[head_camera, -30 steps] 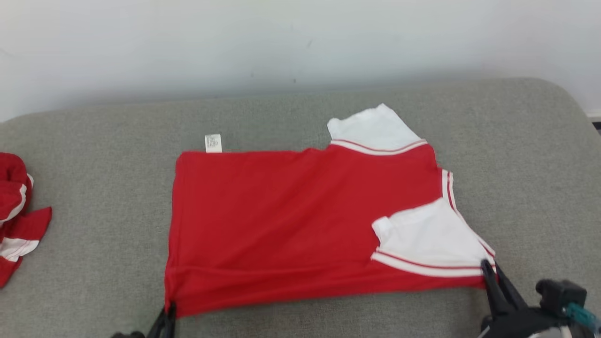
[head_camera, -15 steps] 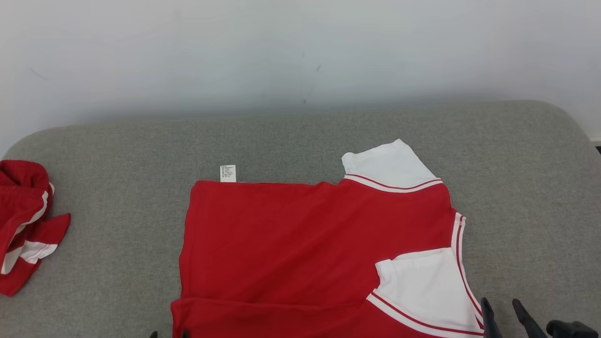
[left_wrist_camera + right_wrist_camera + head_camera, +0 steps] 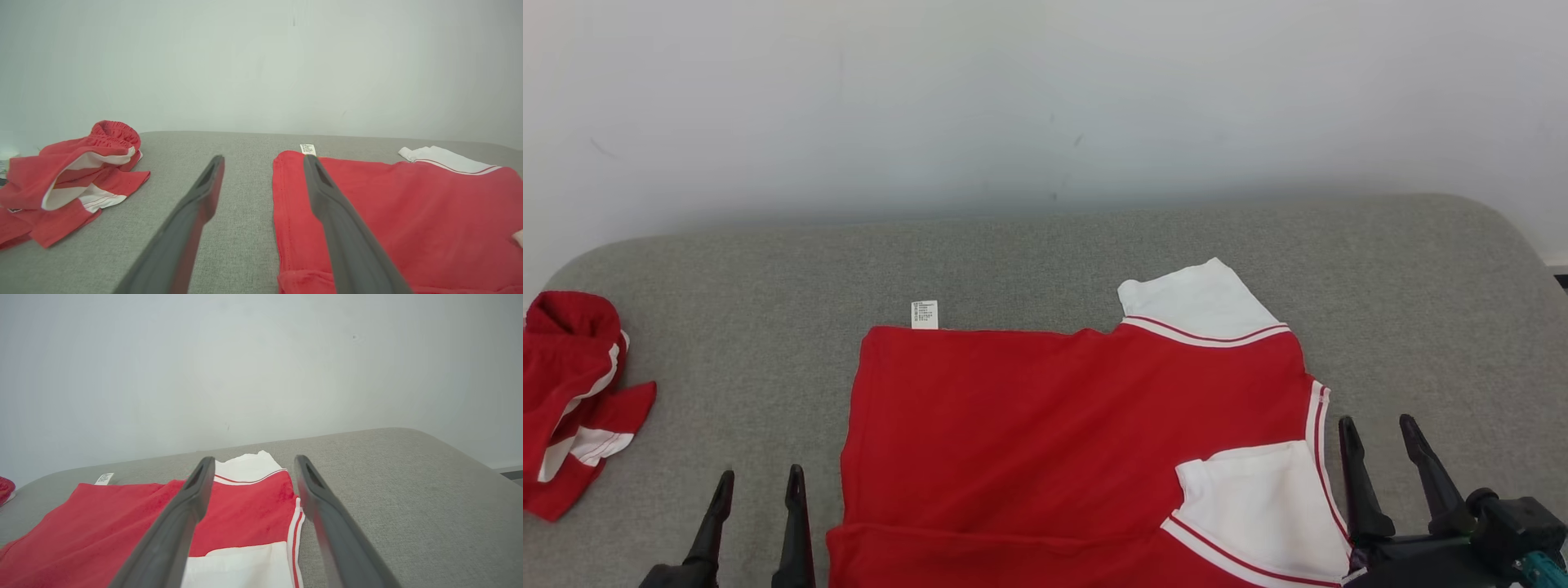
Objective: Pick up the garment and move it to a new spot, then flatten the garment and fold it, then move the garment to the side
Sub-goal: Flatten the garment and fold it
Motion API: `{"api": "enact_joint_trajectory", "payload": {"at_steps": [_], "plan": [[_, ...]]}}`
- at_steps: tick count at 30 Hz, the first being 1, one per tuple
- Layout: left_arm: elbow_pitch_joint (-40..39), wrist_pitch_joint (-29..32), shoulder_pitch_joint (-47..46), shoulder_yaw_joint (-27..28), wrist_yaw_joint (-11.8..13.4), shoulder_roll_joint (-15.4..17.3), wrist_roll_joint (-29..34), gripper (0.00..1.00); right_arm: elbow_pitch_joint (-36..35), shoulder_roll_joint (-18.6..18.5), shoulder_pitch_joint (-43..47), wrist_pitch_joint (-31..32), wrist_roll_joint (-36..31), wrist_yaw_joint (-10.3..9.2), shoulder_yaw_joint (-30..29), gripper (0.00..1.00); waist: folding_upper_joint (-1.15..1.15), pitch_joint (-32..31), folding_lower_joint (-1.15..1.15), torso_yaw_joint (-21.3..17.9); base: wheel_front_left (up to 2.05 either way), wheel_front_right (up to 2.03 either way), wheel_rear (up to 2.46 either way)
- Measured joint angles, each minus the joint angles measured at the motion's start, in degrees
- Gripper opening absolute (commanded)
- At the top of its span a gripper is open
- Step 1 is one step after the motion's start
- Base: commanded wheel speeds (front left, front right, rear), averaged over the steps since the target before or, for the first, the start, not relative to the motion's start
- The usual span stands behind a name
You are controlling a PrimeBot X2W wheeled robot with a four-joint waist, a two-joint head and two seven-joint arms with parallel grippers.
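Garment between grippers, seemingly untouched

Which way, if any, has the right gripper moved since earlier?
Yes: the right gripper came off the red shirt's corner, mainly upwards, and stands open beside it.

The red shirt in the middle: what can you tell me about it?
The red shirt is soft-looking fabric with white sleeves trimmed in red and white stripes, and a small white label at its far edge. It lies flat on the grey cushion, near edge folded over; nothing grips it.
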Motion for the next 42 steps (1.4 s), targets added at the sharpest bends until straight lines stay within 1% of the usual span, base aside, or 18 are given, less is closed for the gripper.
{"api": "enact_joint_trajectory", "payload": {"at_steps": [5, 6, 12, 19, 25, 27, 31, 32, 36, 38, 40, 41, 42], "plan": [[-2.8, 0.0, 0.0, 1.8, -2.6, -1.1, 1.4, 1.00, -3.0, 1.2, -0.1, -0.1, -0.7, 0.00, 0.2, 1.00, 0.00, 0.0, 0.00, 0.2, 0.00, 0.00, 0.00], [-2.8, 0.0, 0.0, 1.8, -2.6, -1.1, 1.4, 1.00, -3.0, 1.2, -0.1, -0.1, -0.7, 0.00, 0.2, 1.00, 0.00, 0.0, 0.00, 0.2, 0.00, 0.00, 0.00], [-4.0, 0.0, 1.3, 2.9, -4.7, -1.6, 3.0, 1.00, -4.7, 2.3, 0.8, -0.1, -1.6, 0.00, 0.4, 1.00, 0.00, 0.2, 0.00, 0.8, 0.00, 0.00, 0.00], [-3.4, 0.0, 3.7, 4.1, -5.3, -3.1, 4.3, 1.00, -5.1, 2.6, 3.3, -0.2, -2.1, 0.00, -0.1, 1.00, 0.00, 0.3, 0.00, 1.4, 0.00, 0.00, 0.00], [-1.7, 0.0, 3.6, 5.3, -6.0, -3.3, 4.8, 1.00, -3.9, 1.8, 3.3, -0.2, -2.1, 0.00, 0.3, 1.00, 0.00, 0.5, 0.00, 1.5, 0.00, 0.00, 0.00], [-0.4, 0.0, 2.7, 5.1, -6.3, -2.4, 5.0, 1.00, -2.5, 0.9, 1.8, -0.2, -2.6, 0.00, 0.9, 1.00, 0.00, 0.7, 0.00, 1.3, 0.00, 0.00, 0.00], [1.9, 0.1, -2.4, 4.3, -6.8, 0.8, 5.3, 1.00, 2.1, -1.7, -3.4, 0.0, -2.9, 0.00, 2.1, 1.00, 0.00, 1.8, 0.00, 1.0, 0.00, 0.00, 0.00], [2.3, 0.7, -3.9, 3.8, -7.2, 1.7, 5.3, 1.00, 3.3, -2.2, -5.2, 0.7, -2.7, 0.00, 2.3, 1.00, 0.00, 2.2, 0.00, 0.9, 0.00, 0.00, 0.00], [3.9, 3.9, -11.6, 2.1, -7.3, 4.6, 2.8, 1.00, 7.9, -4.4, -13.1, 4.3, -2.1, 0.00, 2.6, 1.00, 0.00, 4.2, 0.00, 0.8, 0.00, 0.00, 0.00], [4.8, 5.8, -15.7, 0.3, -7.5, 5.6, 1.1, 1.00, 10.1, -5.6, -17.0, 6.1, -1.9, 0.00, 2.9, 1.00, 0.00, 5.5, 0.01, 0.8, 0.00, 0.00, 0.00], [5.8, 8.5, -19.9, -3.5, -7.6, 7.5, -1.3, 1.00, 12.4, -6.5, -21.3, 8.2, -1.5, 0.00, 3.5, 1.00, 0.00, 6.9, 0.01, 0.9, 0.00, 0.00, 0.00], [7.3, 11.4, -24.2, -6.4, -7.7, 9.2, -4.9, 1.00, 14.8, -7.3, -25.4, 10.3, -0.9, 0.00, 4.2, 1.00, 0.01, 8.4, 0.01, 0.9, 0.00, 0.00, 0.00], [8.0, 12.7, -26.3, -7.9, -7.7, 10.2, -6.3, 1.00, 15.9, -7.7, -27.4, 11.3, -0.6, 0.00, 4.6, 1.00, 0.00, 9.3, 0.01, 1.0, 0.00, 0.00, 0.00]]}}
